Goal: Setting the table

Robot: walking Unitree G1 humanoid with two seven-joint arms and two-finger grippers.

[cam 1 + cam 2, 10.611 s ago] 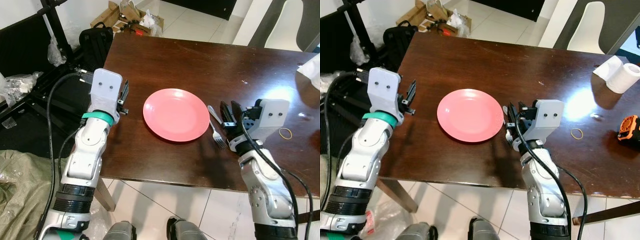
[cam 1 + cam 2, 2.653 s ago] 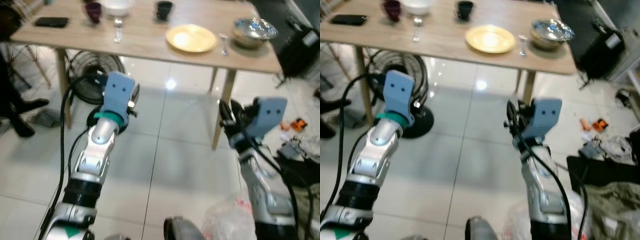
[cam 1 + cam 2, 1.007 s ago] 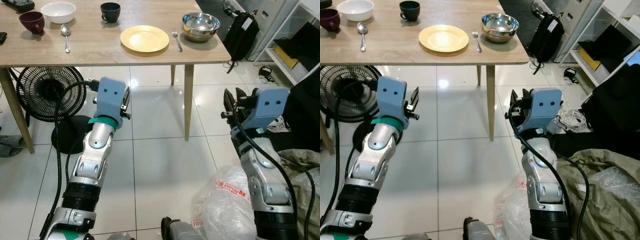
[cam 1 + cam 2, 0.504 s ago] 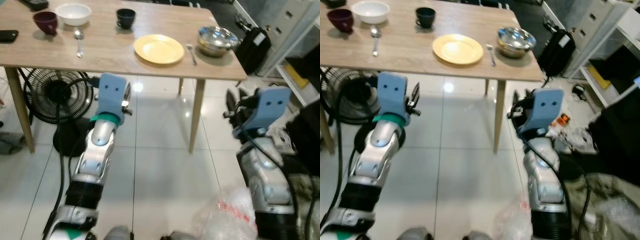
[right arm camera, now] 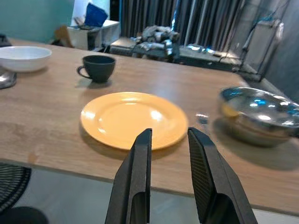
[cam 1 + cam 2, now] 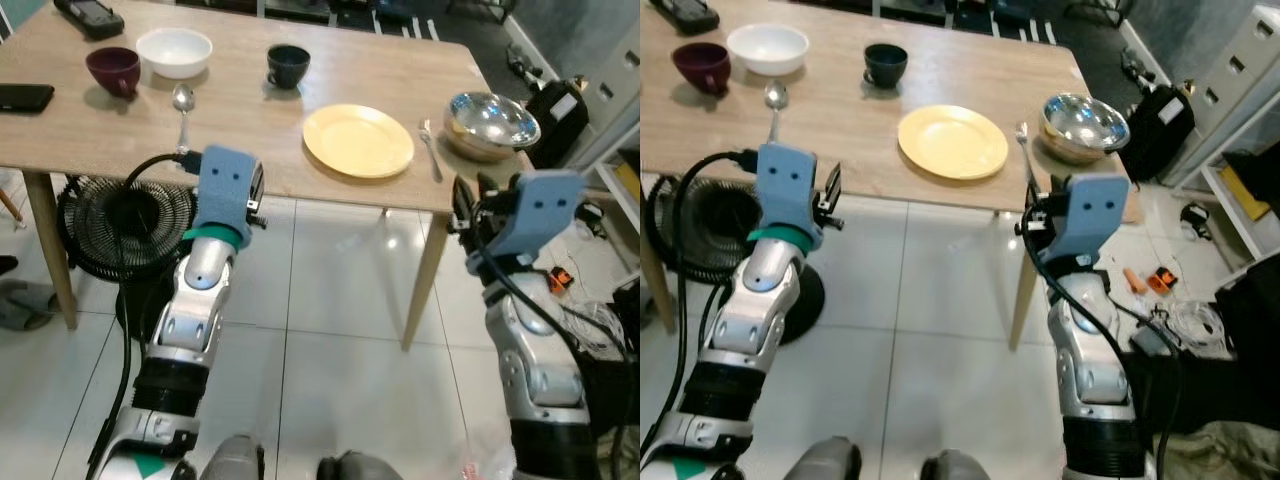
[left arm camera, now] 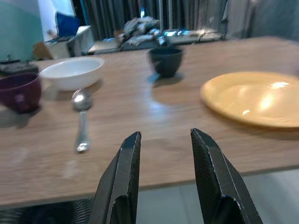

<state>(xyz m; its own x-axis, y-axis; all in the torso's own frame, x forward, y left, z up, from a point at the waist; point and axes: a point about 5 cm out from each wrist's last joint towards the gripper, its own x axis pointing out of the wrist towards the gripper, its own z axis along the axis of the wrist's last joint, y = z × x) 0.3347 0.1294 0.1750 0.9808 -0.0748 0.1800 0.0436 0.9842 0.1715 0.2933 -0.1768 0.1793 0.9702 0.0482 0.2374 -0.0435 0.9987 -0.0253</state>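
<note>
A light wooden table [image 6: 250, 150] stands just ahead. On it lie a yellow plate [image 6: 358, 140], a fork [image 6: 432, 162] right of the plate, a steel bowl [image 6: 491, 122], a dark cup [image 6: 288, 65], a white bowl [image 6: 174, 51], a maroon cup [image 6: 113, 70] and a spoon [image 6: 183, 105]. My left gripper [image 7: 166, 135] is open and empty, held at the table's near edge, between the spoon [image 7: 82, 119] and the plate [image 7: 252, 98]. My right gripper [image 5: 170, 132] is open and empty, facing the plate [image 5: 133, 119] at the near edge.
A black fan [image 6: 130, 225] stands under the table on the left. A table leg [image 6: 420, 270] comes down between my arms. A black phone [image 6: 25, 97] lies at the table's left edge. A black backpack [image 6: 560, 100] and loose cables [image 6: 590, 330] lie on the floor to the right.
The whole view has shifted since half a second ago: the table sits nearer and lower in the picture. Both arms keep the same raised pose, fingers unchanged.
</note>
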